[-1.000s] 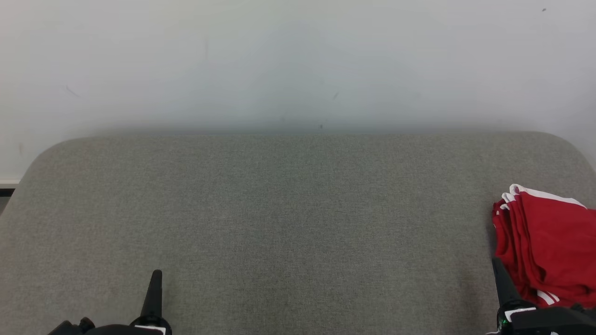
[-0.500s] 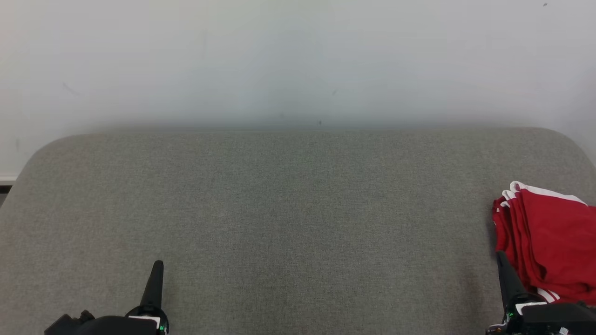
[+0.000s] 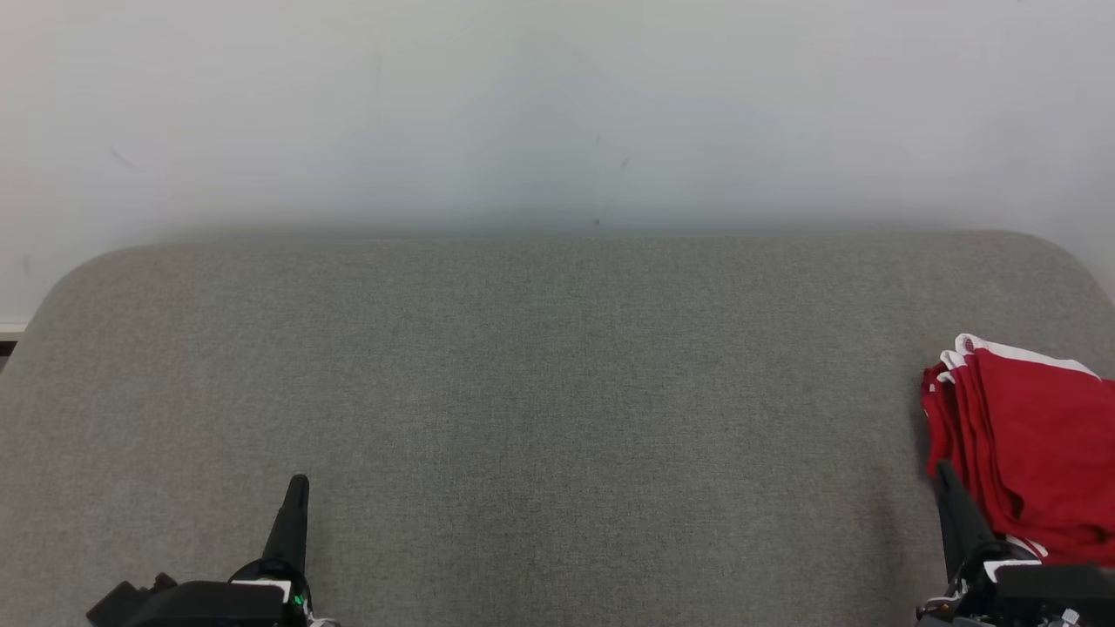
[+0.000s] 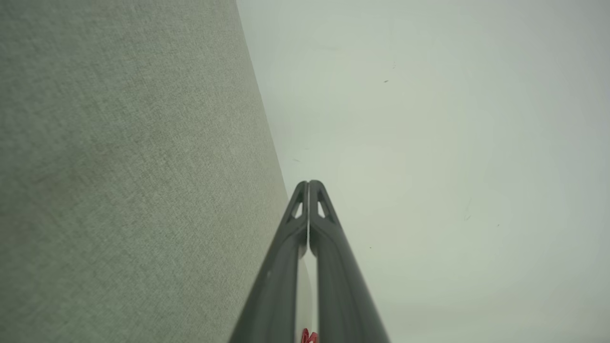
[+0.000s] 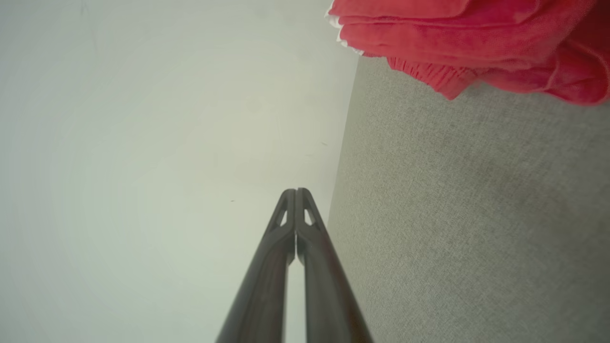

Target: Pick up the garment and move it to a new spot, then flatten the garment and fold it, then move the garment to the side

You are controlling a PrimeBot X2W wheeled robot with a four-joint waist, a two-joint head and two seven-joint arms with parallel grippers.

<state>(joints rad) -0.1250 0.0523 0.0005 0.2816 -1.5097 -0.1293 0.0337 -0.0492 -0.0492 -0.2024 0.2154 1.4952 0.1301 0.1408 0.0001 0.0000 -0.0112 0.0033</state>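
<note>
**Item:** garment [image 3: 1028, 453], red with white trim.

**Location:** It is lying on the grey fabric surface [image 3: 557, 392] at about 4 o'clock in the head view, and it is running off the right edge of the frame.

**Handling (judged):** It is looking soft, light and limp, not fragile. It is likely to sag and come unfolded if lifted by one layer. The woven surface is probably gripping the cloth, so lifting should work better than dragging.

**Where to hold (judged):** The stacked fold edges are facing 9 o'clock. Pinching through all the layers there, at two well-spaced points, looks safest.

**Appearance:** It is sitting folded in several layers. White edging is showing at its 12 o'clock corner, white stripes are peeking out at its 6 o'clock end, and a ribbed hem is showing in the right wrist view.

**Left gripper** [image 3: 298, 483]: It is resting at 7 o'clock with its fingers pressed together, holding nothing.

**Right gripper** [image 3: 942, 470]: It is resting at 5 o'clock, just beside the garment's fold edges, with its fingers pressed together and empty.
</note>
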